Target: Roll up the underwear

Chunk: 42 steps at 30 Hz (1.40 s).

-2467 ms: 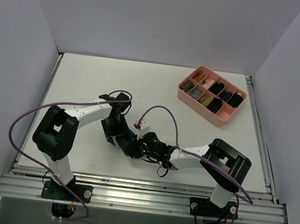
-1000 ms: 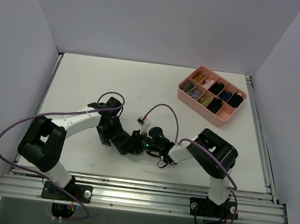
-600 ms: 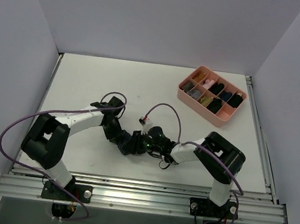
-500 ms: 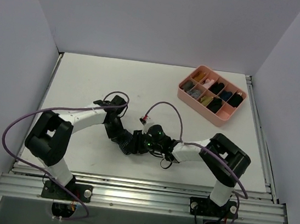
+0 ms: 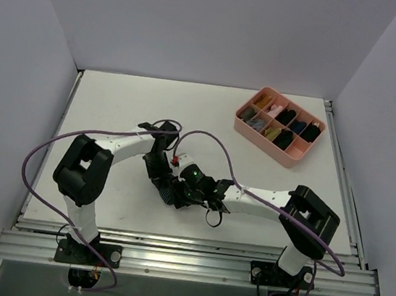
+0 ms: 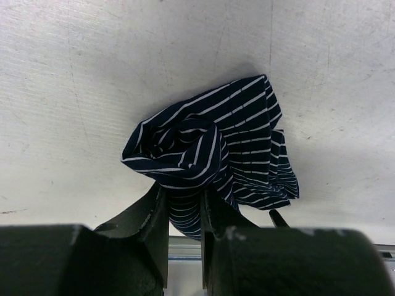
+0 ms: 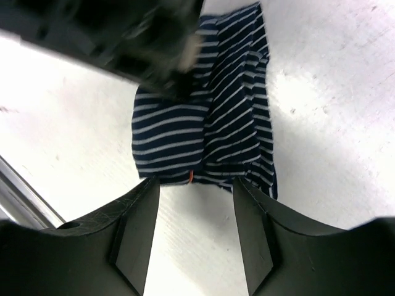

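The left gripper (image 6: 184, 198) is pinching a fold of the underwear (image 6: 210, 145), its fingers nearly together. The garment is lying bunched on the table (image 6: 92, 74), well to the near-left of the pink tray (image 5: 264, 143). The right gripper (image 7: 194, 182) is hovering spread wide at its hem.

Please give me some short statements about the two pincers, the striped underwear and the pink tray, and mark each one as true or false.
1. The left pincer is shut on the striped underwear. True.
2. The right pincer is also shut on the cloth. False: it is open, at the cloth's edge.
3. The underwear lies inside the pink divided tray. False: it lies on the table, apart from the tray.
4. The tray holds small bundles in its compartments. True.
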Each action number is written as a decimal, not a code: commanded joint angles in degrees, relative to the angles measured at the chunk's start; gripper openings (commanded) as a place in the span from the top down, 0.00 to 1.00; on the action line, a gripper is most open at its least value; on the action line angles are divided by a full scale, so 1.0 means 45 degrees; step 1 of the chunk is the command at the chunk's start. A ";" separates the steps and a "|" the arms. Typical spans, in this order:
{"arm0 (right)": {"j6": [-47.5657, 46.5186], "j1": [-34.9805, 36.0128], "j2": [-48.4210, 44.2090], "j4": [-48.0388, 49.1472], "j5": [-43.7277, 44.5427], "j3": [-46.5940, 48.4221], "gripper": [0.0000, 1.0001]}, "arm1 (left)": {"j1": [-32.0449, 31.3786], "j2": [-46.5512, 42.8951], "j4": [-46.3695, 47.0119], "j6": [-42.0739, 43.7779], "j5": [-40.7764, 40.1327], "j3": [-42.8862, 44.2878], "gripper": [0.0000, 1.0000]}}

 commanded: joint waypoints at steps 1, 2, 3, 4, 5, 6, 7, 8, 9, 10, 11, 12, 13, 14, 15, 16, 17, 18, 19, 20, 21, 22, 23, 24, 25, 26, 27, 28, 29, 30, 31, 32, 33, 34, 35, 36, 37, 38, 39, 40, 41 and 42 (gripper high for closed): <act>-0.1362 0.0833 -0.0243 -0.1376 0.1646 0.0612 0.53 | -0.0293 0.1288 -0.0936 0.0583 -0.0765 -0.0155 0.98; -0.1480 0.0991 0.0010 -0.1455 0.2034 0.0748 0.53 | -0.0313 0.1443 -0.1072 0.0622 -0.0456 -0.0038 0.98; -0.1577 0.1147 0.0128 -0.1553 0.2231 0.1040 0.53 | -0.0313 0.1503 -0.1170 0.0681 -0.0356 0.0195 0.98; -0.1772 0.1420 0.0284 -0.1689 0.2407 0.1197 0.53 | -0.0294 0.1600 -0.1268 0.0701 -0.0316 0.0314 0.98; -0.1812 0.1500 0.0518 -0.1749 0.2641 0.1334 0.53 | -0.0313 0.1756 -0.1327 0.0778 -0.0258 0.0431 0.98; -0.1871 0.1597 0.0597 -0.1749 0.2760 0.1606 0.53 | -0.0313 0.1815 -0.1405 0.0798 -0.0199 0.0529 0.98; -0.1949 0.1695 0.0656 -0.1788 0.2935 0.1706 0.53 | -0.0332 0.1893 -0.1522 0.0799 -0.0199 0.0723 0.98; -0.2008 0.1831 0.0715 -0.1769 0.3091 0.1823 0.52 | -0.0352 0.2010 -0.1562 0.0837 -0.0160 0.0802 0.98; -0.2047 0.1852 0.0735 -0.1788 0.3286 0.1921 0.52 | -0.0352 0.2050 -0.1601 0.0876 -0.0140 0.0861 0.98; -0.2086 0.1852 0.0774 -0.1788 0.3307 0.2096 0.52 | -0.0352 0.2108 -0.1678 0.0896 -0.0101 0.0978 0.98; -0.2202 0.1852 0.0871 -0.1808 0.3308 0.2175 0.52 | -0.0352 0.2167 -0.1718 0.0916 -0.0101 0.1018 0.98; -0.2281 0.1871 0.0910 -0.1788 0.3327 0.2253 0.52 | -0.0333 0.2187 -0.1738 0.0916 -0.0082 0.1057 0.98; -0.2359 0.1872 0.1007 -0.1827 0.3366 0.2408 0.52 | -0.0352 0.2206 -0.1776 0.0935 -0.0043 0.1076 0.98; -0.2437 0.1891 0.1163 -0.1808 0.3405 0.2468 0.52 | -0.0352 0.2226 -0.1796 0.0935 -0.0042 0.1115 0.98; -0.2631 0.1949 0.1242 -0.1885 0.3541 0.2527 0.52 | -0.0352 0.2207 -0.1796 0.0935 -0.0023 0.1154 0.98; -0.2730 0.2008 0.1436 -0.1905 0.3677 0.2701 0.52 | -0.0352 0.2226 -0.1835 0.0935 0.0035 0.1174 0.98; -0.2827 0.2066 0.1515 -0.1925 0.3756 0.2761 0.52 | -0.0352 0.2284 -0.1835 0.0955 0.0036 0.1252 0.98; -0.2983 0.2106 0.1594 -0.1944 0.3815 0.2820 0.52 | -0.0371 0.2304 -0.1874 0.0994 0.0055 0.1272 0.98; -0.3023 0.2125 0.1749 -0.1906 0.3835 0.2878 0.52 | -0.0372 0.2324 -0.1952 0.0994 0.0036 0.1311 0.98; -0.3082 0.2145 0.1828 -0.1886 0.3835 0.2956 0.52 | -0.0372 0.2362 -0.1953 0.0994 0.0036 0.1330 0.98; -0.3160 0.2222 0.1906 -0.1847 0.3893 0.2996 0.52 | -0.0391 0.2382 -0.1972 0.0994 0.0055 0.1330 0.98; -0.3199 0.2262 0.2081 -0.1847 0.3971 0.3054 0.52 | -0.0372 0.2402 -0.1972 0.0994 0.0075 0.1330 0.98; -0.3219 0.2301 0.2160 -0.1847 0.3991 0.3151 0.53 | -0.0391 0.2402 -0.1991 0.0955 0.0075 0.1330 0.98; -0.3238 0.2359 0.2199 -0.1808 0.4030 0.3171 0.53 | -0.0372 0.2402 -0.1992 0.0955 0.0094 0.1292 0.98; -0.3258 0.2457 0.2277 -0.1788 0.4127 0.3172 0.53 | -0.0410 0.2421 -0.1992 0.0974 0.0114 0.1272 0.98; -0.3258 0.2496 0.2336 -0.1769 0.4476 0.3172 0.54 | -0.0411 0.2441 -0.1992 0.0955 0.0114 0.1253 0.98; -0.3239 0.2555 0.2356 -0.1749 0.4634 0.3152 0.55 | -0.0411 0.2441 -0.1992 0.0916 0.0133 0.1214 0.98; -0.3084 0.2613 0.2433 -0.1749 0.4771 0.3113 0.57 | -0.0411 0.2441 -0.2011 0.0897 0.0153 0.1194 0.98; -0.2928 0.2614 0.2473 -0.1749 0.4753 0.3055 0.68 | -0.0411 0.2364 -0.2031 0.0838 0.0153 0.1155 0.97; -0.2733 0.2594 0.2512 -0.1730 0.4792 0.2880 0.74 | -0.0391 0.2324 -0.2069 0.0780 0.0134 0.1097 0.97; -0.2441 0.2556 0.2590 -0.1730 0.4792 0.2724 0.82 | -0.0372 0.2208 -0.2070 0.0702 0.0133 0.0883 0.97; -0.1722 0.2401 0.2571 -0.1672 0.4753 0.2510 0.91 | -0.0256 0.1859 -0.1992 0.0624 0.0133 0.0727 0.94; -0.1329 0.2283 0.2513 -0.1555 0.4231 0.2218 0.94 | -0.0177 0.1642 -0.1876 0.0468 0.0133 0.0474 0.92; -0.0899 0.2127 0.2338 -0.1051 0.3858 0.1364 0.96 | -0.0060 0.1331 -0.1488 0.0370 0.0307 -0.0244 0.88; -0.0083 0.1836 0.2221 -0.0679 0.3410 0.0872 0.97 | 0.0270 0.0651 -0.1174 0.0176 0.0425 -0.0677 0.84; 0.0331 0.1678 0.2103 0.0098 0.2516 0.0364 0.99 | 0.0428 0.0315 -0.0920 0.0077 0.0562 -0.1107 0.73; 0.0703 0.1541 0.1890 0.0512 0.2043 -0.0608 1.00 | 0.0584 -0.0094 -0.0511 -0.0001 0.0640 -0.1478 0.66; 0.1035 0.1385 0.1849 0.0961 0.1555 -0.1081 1.00 | 0.0721 -0.0833 -0.0314 -0.0137 0.0641 -0.2081 0.62; 0.1561 0.1055 0.1829 0.1797 0.1144 -0.1511 1.00 | 0.0954 -0.1169 -0.0196 -0.0197 0.0583 -0.2281 0.58; 0.1817 0.0877 0.1867 0.2173 0.0192 -0.2289 1.00 | 0.1073 -0.1520 -0.0214 -0.0255 0.0467 -0.2437 0.56; 0.2052 0.0721 0.1945 0.2583 -0.0146 -0.2626 1.00 | 0.1190 -0.2162 -0.0214 -0.0333 0.0311 -0.2613 0.54; 0.2383 0.0371 0.2043 0.3244 -0.0459 -0.2919 1.00 | 0.1346 -0.2439 -0.0253 -0.0450 0.0251 -0.2634 0.50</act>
